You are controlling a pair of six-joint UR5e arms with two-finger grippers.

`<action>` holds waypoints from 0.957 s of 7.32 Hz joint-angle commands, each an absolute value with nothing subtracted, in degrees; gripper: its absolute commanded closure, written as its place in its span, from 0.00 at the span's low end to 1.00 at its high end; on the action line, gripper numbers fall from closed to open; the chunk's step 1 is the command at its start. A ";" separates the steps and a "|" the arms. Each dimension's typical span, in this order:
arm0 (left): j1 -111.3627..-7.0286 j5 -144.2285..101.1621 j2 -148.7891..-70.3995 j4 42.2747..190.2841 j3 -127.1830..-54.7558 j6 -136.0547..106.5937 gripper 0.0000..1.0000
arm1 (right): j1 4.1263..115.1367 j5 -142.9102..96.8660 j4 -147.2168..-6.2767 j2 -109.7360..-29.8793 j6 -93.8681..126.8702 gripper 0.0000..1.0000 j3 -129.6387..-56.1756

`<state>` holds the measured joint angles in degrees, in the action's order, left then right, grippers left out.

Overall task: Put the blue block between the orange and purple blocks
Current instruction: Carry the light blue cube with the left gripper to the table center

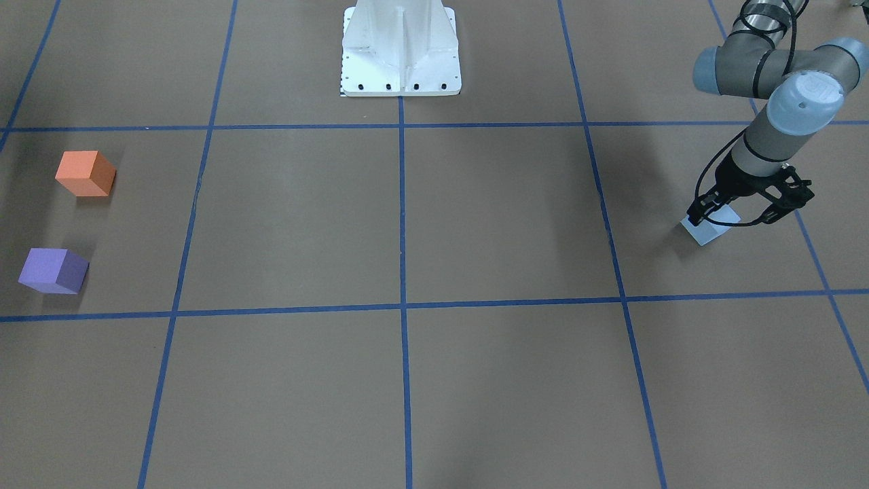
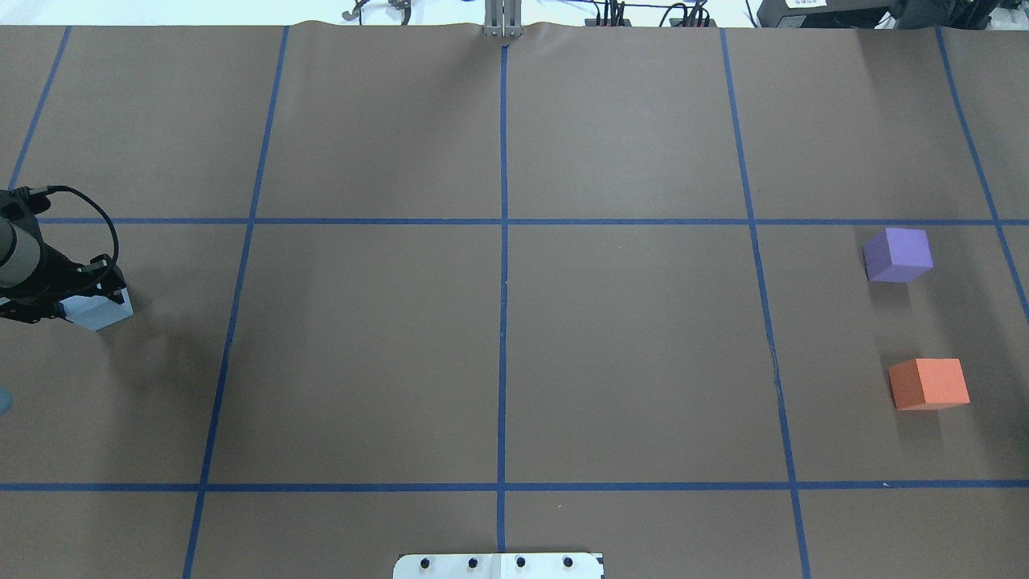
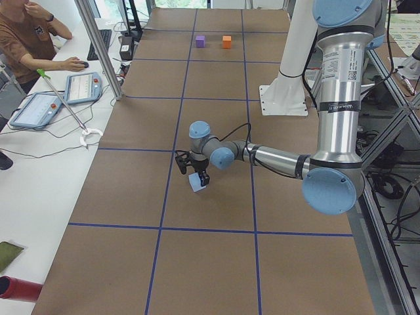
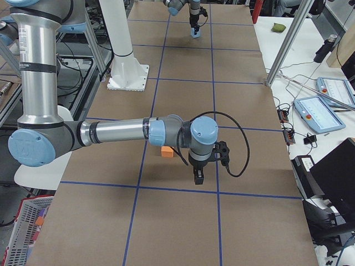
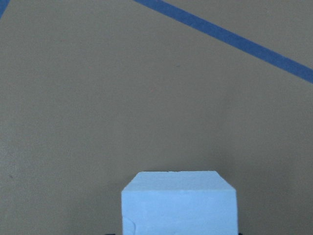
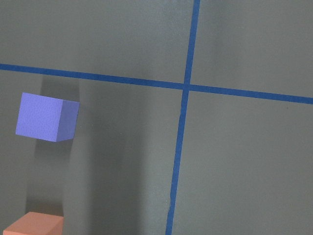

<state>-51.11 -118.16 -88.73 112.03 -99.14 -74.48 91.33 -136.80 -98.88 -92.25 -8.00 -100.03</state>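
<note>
I am looking at a brown bench [image 1: 475,224] marked into squares with blue tape, and I place everything by the white robot base [image 1: 400,54] at its edge.

Far out on the base's left side, the left claw [image 1: 732,219] is low over the blue block [image 1: 711,229]. Its fingers are spread wide, one on each side of the block. The block appears to sit on the bench, with its shadow right beside it. I cannot tell whether the pads are pressing on it or merely flanking it. The left wrist camera shows only the block's pale top at the bottom of its picture.

Far out on the base's right side are the orange block [image 1: 85,174] and the purple block [image 1: 53,270]. The orange one is closer to the base and the purple one farther out from it. They stand apart, and the strip of bench between them is bare.

The right claw [image 4: 198,178] hangs above the bench on that same side of the base, near the orange block. It shows only in a side view, so I cannot tell whether it is wide or narrow.

As I judge it, the task is at its very start. The blue block is being grasped, or is about to be. The lift, the long carry across the front of the base and the setting down in the gap all remain.
</note>
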 commanded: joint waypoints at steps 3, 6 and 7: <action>-50.89 -120.15 -96.38 97.83 -109.86 -74.00 1.00 | 91.32 -136.58 -98.79 -92.37 -7.91 0.00 -100.11; -40.73 -113.32 -119.96 84.53 -104.97 -72.25 1.00 | 91.32 -136.58 -98.88 -92.11 -7.65 0.00 -99.41; -37.74 -109.90 -129.54 81.33 -99.11 -69.81 1.00 | 91.32 -136.58 -98.79 -92.11 -6.86 0.00 -99.40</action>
